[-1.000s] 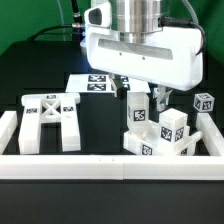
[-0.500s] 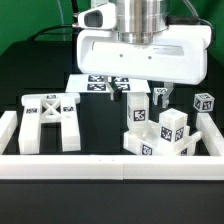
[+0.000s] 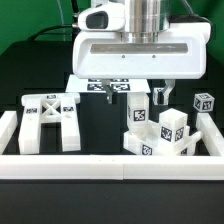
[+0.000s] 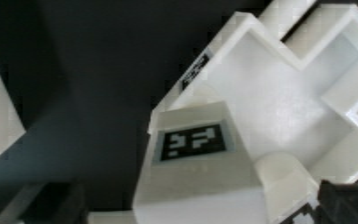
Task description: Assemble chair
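Hovering low over the far side of the black table (image 3: 100, 125), the gripper (image 3: 137, 95) fills the upper middle of the exterior view with its broad white body. Its fingers (image 3: 110, 92) stand apart with nothing clamped between them. Just under them rises an upright tagged block (image 3: 138, 118), one of the chair parts. Whether either pad touches it cannot be told from here.

That block belongs to a tight cluster of white chair parts on the exterior view's right. A second chunky block (image 3: 173, 126) stands just beside it and nearer the camera, with tags on its lower faces. A small tagged cube (image 3: 204, 102) sits farther to the exterior view's right, close to the side rail. The X-braced frame (image 3: 50, 120) lies flat on the table on the exterior view's left, well apart from the cluster, with a tag at each upper corner.

A long white border rail (image 3: 110, 165) runs along the near edge, and shorter rails close off both sides. Behind the gripper, the marker board (image 3: 88, 84) lies flat on the table, its tags partly hidden by the fingers.

The wrist view looks down at close range on the tagged block (image 4: 194, 170), whose square tag faces the camera. A notched white part (image 4: 309, 90) lies touching or just beside it; which of the two cannot be told. The dark table shows alongside them, and blurred dark shapes at the frame's edge are too indistinct to name.
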`<state>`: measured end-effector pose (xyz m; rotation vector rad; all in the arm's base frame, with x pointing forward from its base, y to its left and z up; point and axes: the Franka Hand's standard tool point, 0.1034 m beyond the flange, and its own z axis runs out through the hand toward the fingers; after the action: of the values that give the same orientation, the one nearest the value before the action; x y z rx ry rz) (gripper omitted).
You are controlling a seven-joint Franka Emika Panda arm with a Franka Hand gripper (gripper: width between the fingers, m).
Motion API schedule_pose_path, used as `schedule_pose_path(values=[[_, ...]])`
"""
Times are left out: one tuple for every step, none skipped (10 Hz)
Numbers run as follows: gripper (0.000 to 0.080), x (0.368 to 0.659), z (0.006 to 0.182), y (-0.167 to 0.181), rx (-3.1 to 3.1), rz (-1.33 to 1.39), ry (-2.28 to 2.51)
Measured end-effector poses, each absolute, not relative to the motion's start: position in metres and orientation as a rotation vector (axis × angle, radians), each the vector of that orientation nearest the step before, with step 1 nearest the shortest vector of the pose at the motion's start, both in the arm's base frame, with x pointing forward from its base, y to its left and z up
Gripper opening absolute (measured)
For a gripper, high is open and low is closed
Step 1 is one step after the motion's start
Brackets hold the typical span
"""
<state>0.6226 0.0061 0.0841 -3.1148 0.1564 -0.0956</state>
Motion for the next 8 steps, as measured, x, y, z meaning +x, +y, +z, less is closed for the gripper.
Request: schedule_pose_path(values=[[0.0520,0.6225,0.0840,0.0061,-3.115,-0.095,0.156],[0.0382,0.6224,0.0840,0.0060,-3.115,-0.095,0.157],[0.0289,0.6225,0.0840,0.0060,-3.115,-0.095,0.157],[0.0289,0.6225,0.0840,0.0060,-3.115,-0.095,0.157],[0.0289,0.6224,0.0840,0.0061,-3.114,-0.095,0.168],[0.0289,0.6224,0.0839,0.0061,-3.110,-0.095,0.212],[0.0289,0.6226,0.0838,0.0064,-3.105,-0.095,0.263],[0.0289,0.6228,0.0837,0.0075,-3.088,-0.095,0.394]])
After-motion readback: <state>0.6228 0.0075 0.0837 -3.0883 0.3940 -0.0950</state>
